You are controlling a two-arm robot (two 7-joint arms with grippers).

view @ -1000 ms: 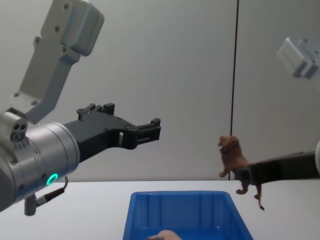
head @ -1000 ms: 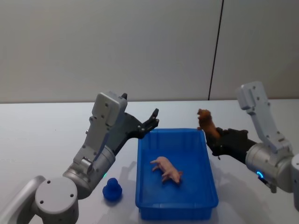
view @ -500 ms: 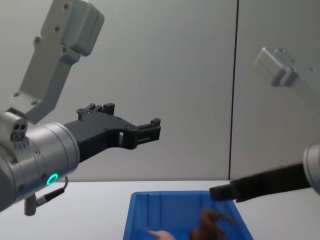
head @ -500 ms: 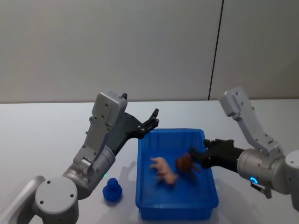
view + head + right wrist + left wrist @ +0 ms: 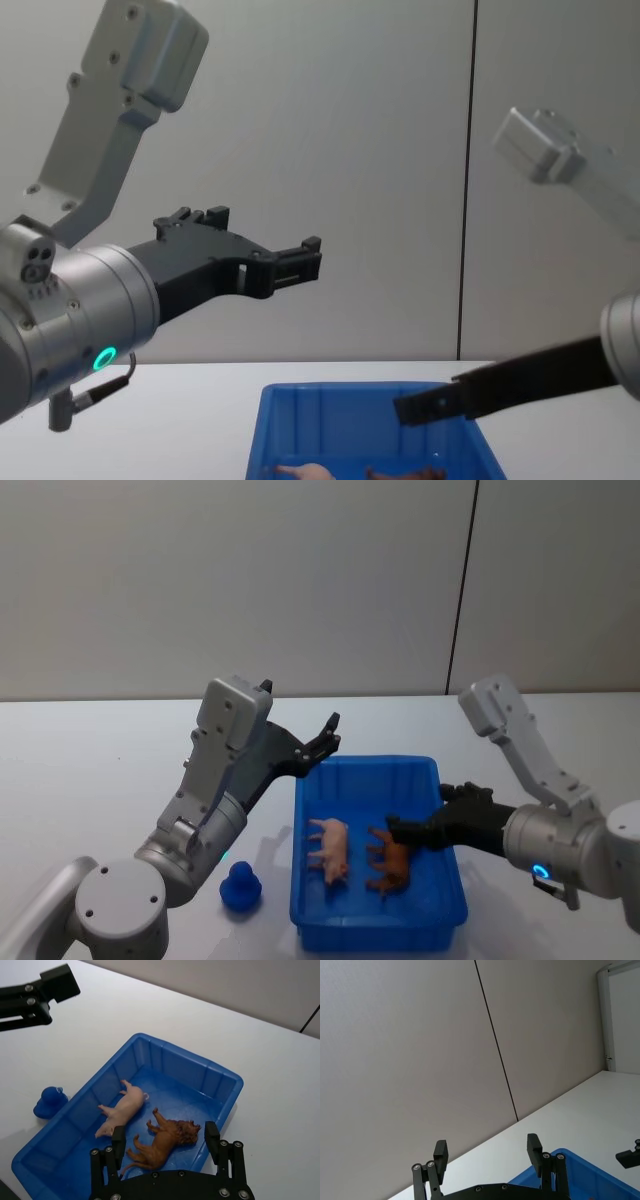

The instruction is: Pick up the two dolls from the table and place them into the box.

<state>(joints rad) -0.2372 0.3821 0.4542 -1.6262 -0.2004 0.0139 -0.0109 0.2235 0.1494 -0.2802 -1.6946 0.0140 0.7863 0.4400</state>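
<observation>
Pig doll [image 5: 330, 848] and lion doll [image 5: 389, 861] lie in the box [image 5: 370, 762]; placing looks done. Right gripper [image 5: 165, 1134] hovers spread, empty; left gripper [image 5: 487, 1146] gapes, parked. Next: lift clear.

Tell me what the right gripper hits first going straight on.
Probably the reddish-brown lumpy toy doll in the bright blue plastic box, just ahead of the right gripper; depth is unclear.

The left gripper [image 5: 487, 1152] hangs with its two black fingers [image 5: 440, 1151] spread wide apart. Beyond them lie the white table [image 5: 580, 1110] and one corner of the blue box [image 5: 592, 1180], under a grey wall [image 5: 410, 1050].
</observation>
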